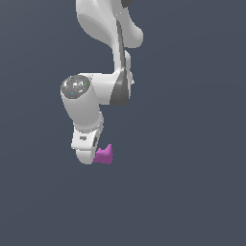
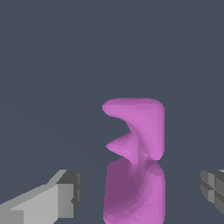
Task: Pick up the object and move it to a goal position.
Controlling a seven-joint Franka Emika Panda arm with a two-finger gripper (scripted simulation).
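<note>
- One object (image 2: 135,166), matte magenta-purple, an irregular lump with pointed bumps.
- Gripper (image 2: 140,197) spread wide, fingers (image 2: 61,197) apart from the lump on both sides.

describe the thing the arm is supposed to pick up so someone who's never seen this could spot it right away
Find the white robot arm against the plain dark grey-blue background and follow it down to its lowest end. Right beside that end, on the exterior view's right, sits the magenta lump. It is the only coloured thing in view: small, matte, irregular. In the wrist view it lies between the open gripper fingers without touching them.
</note>
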